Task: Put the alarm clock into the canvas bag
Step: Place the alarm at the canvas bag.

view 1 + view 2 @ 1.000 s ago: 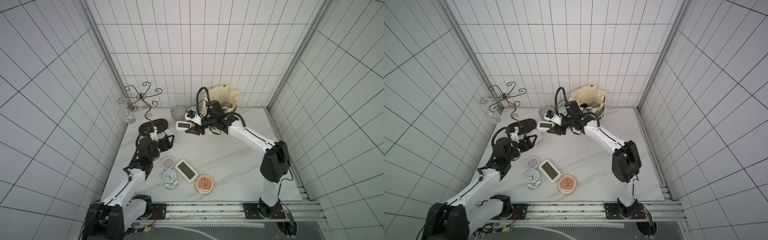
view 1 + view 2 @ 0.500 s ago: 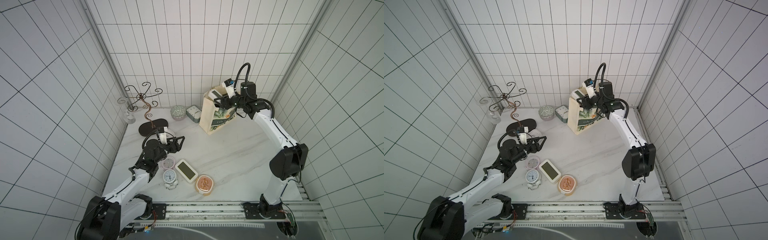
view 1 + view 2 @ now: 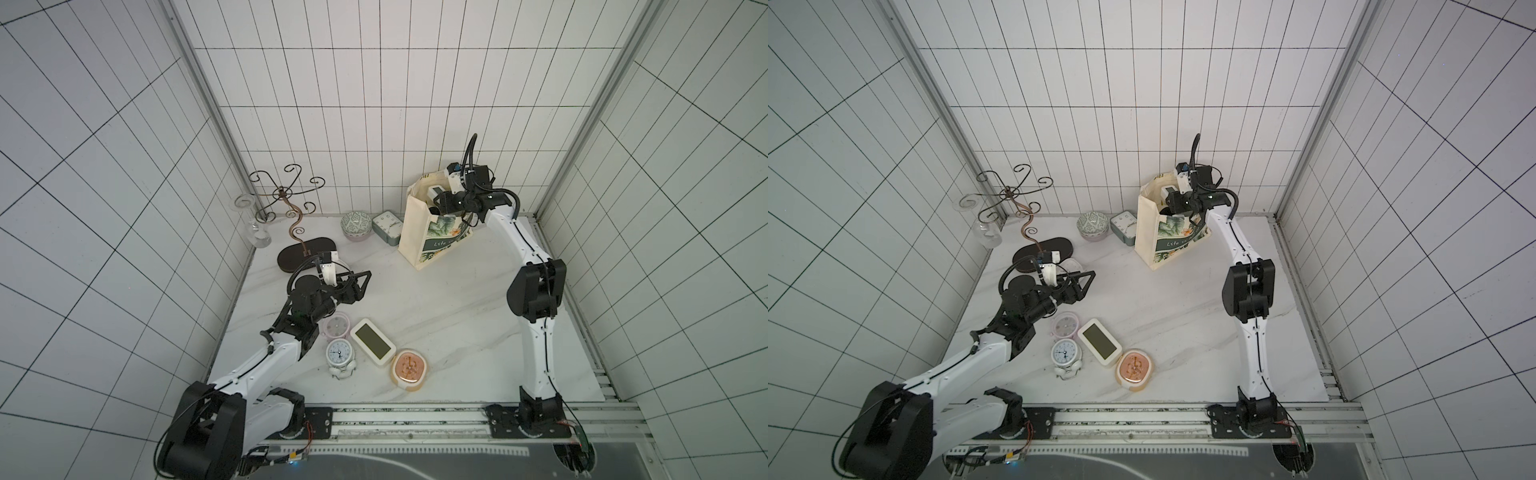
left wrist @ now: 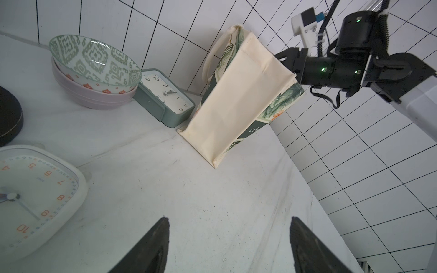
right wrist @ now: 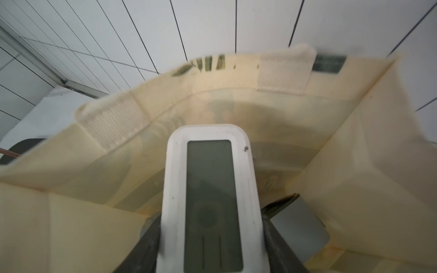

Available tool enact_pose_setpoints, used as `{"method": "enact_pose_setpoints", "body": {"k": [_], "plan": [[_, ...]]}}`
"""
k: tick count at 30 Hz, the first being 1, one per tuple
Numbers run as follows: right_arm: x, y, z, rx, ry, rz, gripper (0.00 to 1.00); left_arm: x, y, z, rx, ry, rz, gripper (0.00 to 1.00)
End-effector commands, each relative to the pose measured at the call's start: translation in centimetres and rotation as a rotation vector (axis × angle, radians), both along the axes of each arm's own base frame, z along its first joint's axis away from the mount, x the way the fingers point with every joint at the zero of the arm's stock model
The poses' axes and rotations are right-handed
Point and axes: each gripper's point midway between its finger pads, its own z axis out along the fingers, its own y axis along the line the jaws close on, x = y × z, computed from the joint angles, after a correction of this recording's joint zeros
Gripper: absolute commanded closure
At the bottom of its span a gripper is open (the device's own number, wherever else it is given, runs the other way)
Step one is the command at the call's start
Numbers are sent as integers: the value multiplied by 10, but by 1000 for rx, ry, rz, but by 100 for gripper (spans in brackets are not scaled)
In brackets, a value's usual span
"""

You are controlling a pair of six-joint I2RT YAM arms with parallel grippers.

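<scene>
Clamped on the white alarm clock, the right tool holds it in the mouth of the upright canvas bag, so release seems next: let go, then lift straight out, while the left tool hovers apart and empty.

Upper centre-right, the right pincer holds a white alarm clock in the mouth of the canvas bag; the left pincer hovers spread, centre-left.
</scene>
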Motion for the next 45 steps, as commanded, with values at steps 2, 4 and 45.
{"method": "enact_pose_setpoints", "body": {"k": [2, 4, 45], "plan": [[3, 12, 19, -22, -49, 9, 59, 5, -7, 8, 8, -23, -30, 22], [1, 16, 7, -44, -29, 20, 59, 5, -7, 4, 8, -13, -33, 22], [-93, 38, 155, 134, -267, 56, 0, 9, 72, -14, 22, 119, 359, 13]]}}
